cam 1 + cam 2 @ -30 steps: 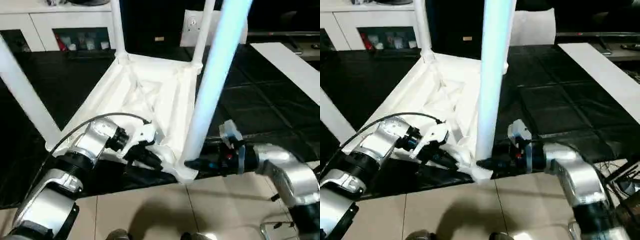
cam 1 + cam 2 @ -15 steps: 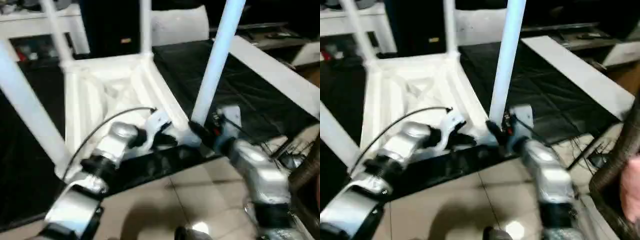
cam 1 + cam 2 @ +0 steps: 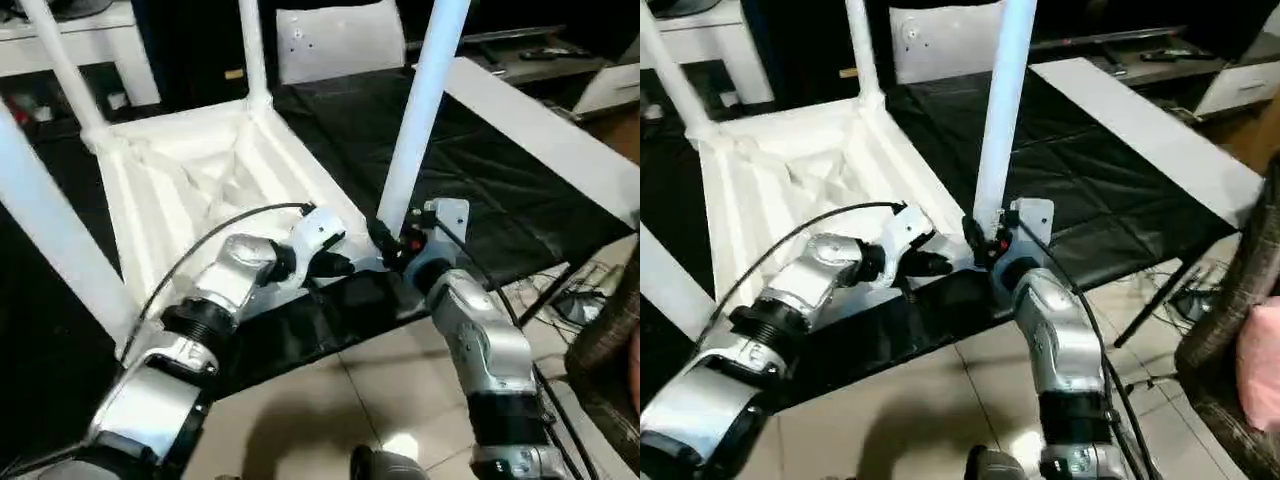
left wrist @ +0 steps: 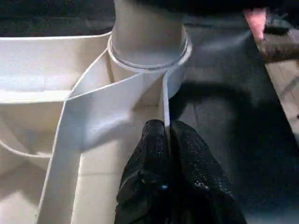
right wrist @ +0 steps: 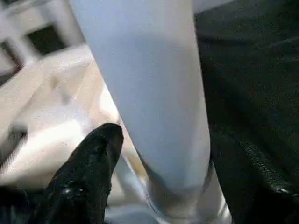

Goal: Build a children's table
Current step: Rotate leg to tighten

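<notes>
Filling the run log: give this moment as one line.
table: upside down, legs up | left end effector: shut on rim | right end effector: around near leg by its socket

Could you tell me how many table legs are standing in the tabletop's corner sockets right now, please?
4. One near leg beside the right gripper, another at the near left corner, and two at the far corners.

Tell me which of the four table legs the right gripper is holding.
The near-right leg, beside the right gripper; its fingers straddle the base. The other legs stand untouched.
</notes>
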Tool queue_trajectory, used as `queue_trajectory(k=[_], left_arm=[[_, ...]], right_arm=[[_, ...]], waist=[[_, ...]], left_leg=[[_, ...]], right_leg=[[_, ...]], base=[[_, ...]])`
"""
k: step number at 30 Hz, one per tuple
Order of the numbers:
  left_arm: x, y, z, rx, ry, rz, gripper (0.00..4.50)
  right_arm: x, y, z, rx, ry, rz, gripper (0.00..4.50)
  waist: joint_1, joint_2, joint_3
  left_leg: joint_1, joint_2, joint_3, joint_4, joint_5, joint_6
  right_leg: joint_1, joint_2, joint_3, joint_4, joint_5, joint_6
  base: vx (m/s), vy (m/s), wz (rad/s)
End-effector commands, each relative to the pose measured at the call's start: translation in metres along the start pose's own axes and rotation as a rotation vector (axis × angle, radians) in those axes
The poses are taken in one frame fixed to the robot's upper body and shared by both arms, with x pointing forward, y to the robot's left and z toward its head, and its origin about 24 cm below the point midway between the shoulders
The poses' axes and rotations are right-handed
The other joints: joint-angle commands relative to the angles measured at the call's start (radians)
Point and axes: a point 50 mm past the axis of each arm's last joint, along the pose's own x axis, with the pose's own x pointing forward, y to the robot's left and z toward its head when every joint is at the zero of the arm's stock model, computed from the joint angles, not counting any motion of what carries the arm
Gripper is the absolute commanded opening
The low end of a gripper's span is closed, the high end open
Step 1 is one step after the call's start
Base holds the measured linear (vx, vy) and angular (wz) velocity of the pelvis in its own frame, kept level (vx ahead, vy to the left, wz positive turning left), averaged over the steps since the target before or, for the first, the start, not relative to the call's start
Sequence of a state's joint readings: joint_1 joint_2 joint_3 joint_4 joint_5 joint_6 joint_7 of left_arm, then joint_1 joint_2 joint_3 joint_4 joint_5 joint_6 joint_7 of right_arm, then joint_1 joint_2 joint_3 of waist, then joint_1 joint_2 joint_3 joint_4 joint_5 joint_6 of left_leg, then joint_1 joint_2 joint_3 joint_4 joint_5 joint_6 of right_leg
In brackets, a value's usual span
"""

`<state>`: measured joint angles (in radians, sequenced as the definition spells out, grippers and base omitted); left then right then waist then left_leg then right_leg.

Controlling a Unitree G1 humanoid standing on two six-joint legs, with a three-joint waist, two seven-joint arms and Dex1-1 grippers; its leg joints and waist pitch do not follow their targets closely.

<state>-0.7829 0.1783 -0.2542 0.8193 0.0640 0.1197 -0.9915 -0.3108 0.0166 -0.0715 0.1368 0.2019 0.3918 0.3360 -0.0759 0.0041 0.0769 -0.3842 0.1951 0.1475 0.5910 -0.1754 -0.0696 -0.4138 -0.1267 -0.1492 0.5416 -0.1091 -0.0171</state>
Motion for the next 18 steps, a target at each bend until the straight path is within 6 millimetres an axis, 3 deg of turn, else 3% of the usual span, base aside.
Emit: queue_trajectory(k=[1,2,3,5,8,11,12,14,16,17,18], left_arm=[[-0.003,0.002,0.024,0.132,-0.062,-0.064,0.0],[-0.008,0.004,0.02,0.163,-0.042,-0.073,0.0],[-0.014,0.009,0.016,0.192,-0.019,-0.073,0.0],[-0.019,0.013,0.013,0.218,0.0,-0.062,0.0],[-0.029,0.024,0.012,0.231,0.002,0.022,0.0],[-0.034,0.028,0.016,0.189,-0.069,0.053,0.0],[-0.035,0.027,0.019,0.17,-0.111,0.043,0.0],[-0.037,0.026,0.022,0.144,-0.169,0.04,0.44],[-0.039,0.023,0.025,0.097,-0.276,0.044,0.55],[-0.04,0.023,0.026,0.09,-0.293,0.048,0.61],[-0.04,0.023,0.026,0.09,-0.293,0.048,0.92]], right_arm=[[-0.003,0.004,0.001,-0.021,-0.001,0.06,3.53],[-0.011,-0.001,0.002,-0.042,-0.01,0.064,3.57],[-0.019,-0.006,0.002,-0.063,-0.018,0.069,3.64],[-0.027,-0.009,0.002,-0.08,-0.023,0.076,3.88],[-0.045,-0.011,0.002,-0.093,-0.033,0.096,4.07],[-0.056,-0.007,0.002,-0.096,-0.038,0.119,4.36],[-0.06,-0.005,0.002,-0.092,-0.041,0.124,4.44],[-0.064,-0.004,0.002,-0.083,-0.034,0.122,4.5],[-0.072,0.0,-0.001,-0.068,0.003,0.111,4.5],[-0.074,0.0,-0.002,-0.068,0.01,0.109,4.5],[-0.074,0.0,-0.002,-0.068,0.01,0.109,4.5]], waist=[[0.021,-0.011,-0.093],[0.027,-0.008,-0.096],[0.044,-0.008,-0.095],[0.065,-0.007,-0.092],[0.086,-0.004,-0.091],[0.089,-0.01,-0.087],[0.088,-0.016,-0.087],[0.089,-0.014,-0.087],[0.095,-0.013,-0.089],[0.098,-0.006,-0.089],[0.096,-0.01,-0.086]], left_leg=[[0.001,0.018,0.009,-0.064,-0.253,0.091],[0.004,0.02,0.01,-0.063,-0.235,0.094],[0.004,0.02,0.013,-0.061,-0.21,0.103],[0.004,0.022,0.013,-0.063,-0.215,0.099],[0.01,0.029,0.013,-0.066,-0.218,0.07],[0.006,0.028,0.011,-0.072,-0.261,0.045],[0.005,0.026,0.013,-0.071,-0.264,0.044],[0.006,0.026,0.012,-0.071,-0.261,0.044],[0.007,0.031,0.014,-0.07,-0.22,0.053],[0.01,0.033,0.014,-0.071,-0.221,0.051],[0.01,0.032,0.015,-0.073,-0.258,0.047]], right_leg=[[0.069,-0.036,0.052,-0.052,-0.332,-0.191],[0.068,-0.037,0.055,-0.047,-0.311,-0.198],[0.065,-0.031,0.056,-0.044,-0.283,-0.196],[0.066,-0.03,0.056,-0.041,-0.31,-0.184],[0.064,-0.03,0.058,-0.04,-0.323,-0.165],[0.067,-0.029,0.057,-0.044,-0.389,-0.144],[0.067,-0.029,0.057,-0.05,-0.42,-0.132],[0.065,-0.032,0.058,-0.051,-0.436,-0.126],[0.063,-0.031,0.063,-0.041,-0.363,-0.161],[0.06,-0.03,0.064,-0.038,-0.346,-0.175],[0.058,-0.026,0.063,-0.04,-0.36,-0.173]], base=[[0.0,0.0,0.0],[0.0,0.0,0.0],[0.032,-0.05,0.06],[0.016,-0.025,0.03],[0.0,0.0,0.0],[0.0,0.0,0.0],[0.0,0.0,0.0],[0.0,0.0,0.0],[0.0,0.0,0.0],[0.0,0.0,0.0],[0.0,0.0,0.0]])
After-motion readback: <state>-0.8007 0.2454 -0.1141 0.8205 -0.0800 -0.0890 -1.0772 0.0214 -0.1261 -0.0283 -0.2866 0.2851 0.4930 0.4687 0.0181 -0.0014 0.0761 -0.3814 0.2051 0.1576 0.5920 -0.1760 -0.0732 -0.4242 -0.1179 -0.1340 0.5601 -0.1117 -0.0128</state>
